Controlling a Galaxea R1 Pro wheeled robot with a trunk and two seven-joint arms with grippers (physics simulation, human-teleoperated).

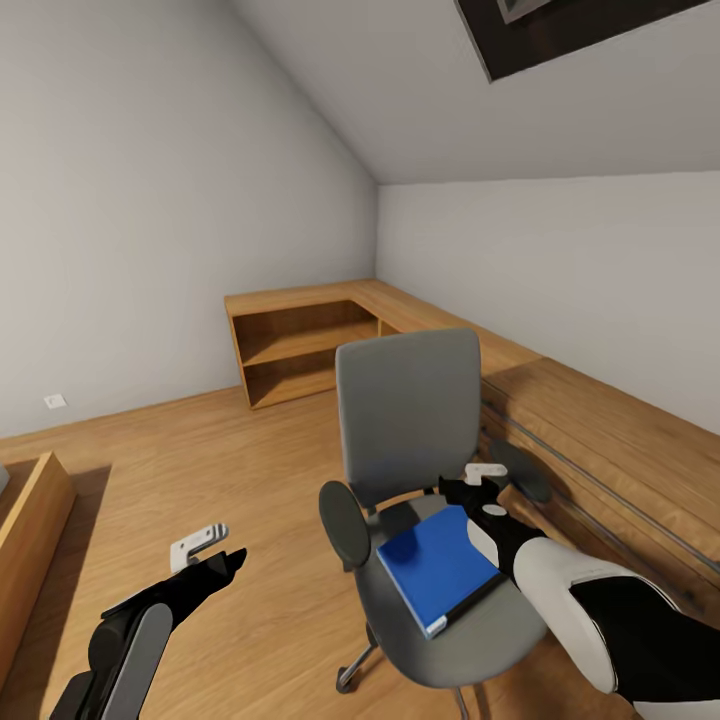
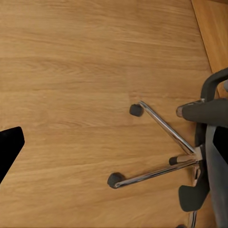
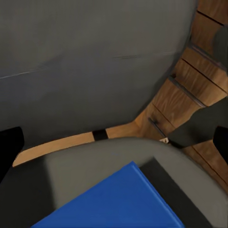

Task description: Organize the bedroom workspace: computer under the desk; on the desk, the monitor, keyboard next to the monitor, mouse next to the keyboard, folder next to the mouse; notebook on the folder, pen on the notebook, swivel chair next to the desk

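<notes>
The swivel chair (image 1: 408, 415) stands in the middle of the wood floor, its grey back facing me. The blue folder (image 1: 436, 566) lies flat on its seat, turned at an angle. My right gripper (image 1: 483, 487) hovers open just above the folder's far corner, in front of the backrest. In the right wrist view the folder (image 3: 118, 204) lies on the grey seat, with a dark fingertip (image 3: 9, 147) at each side of the picture. My left gripper (image 1: 205, 552) hangs open over bare floor to the left of the chair. The left wrist view looks down on the chair's metal base (image 2: 166, 156) and castors.
Low wooden shelving (image 1: 300, 345) runs along the far wall and continues as a wooden bench (image 1: 600, 430) down the right wall, close behind the chair. A wooden edge (image 1: 30, 520) juts in at the left. A black-framed skylight (image 1: 560, 30) sits in the sloped ceiling.
</notes>
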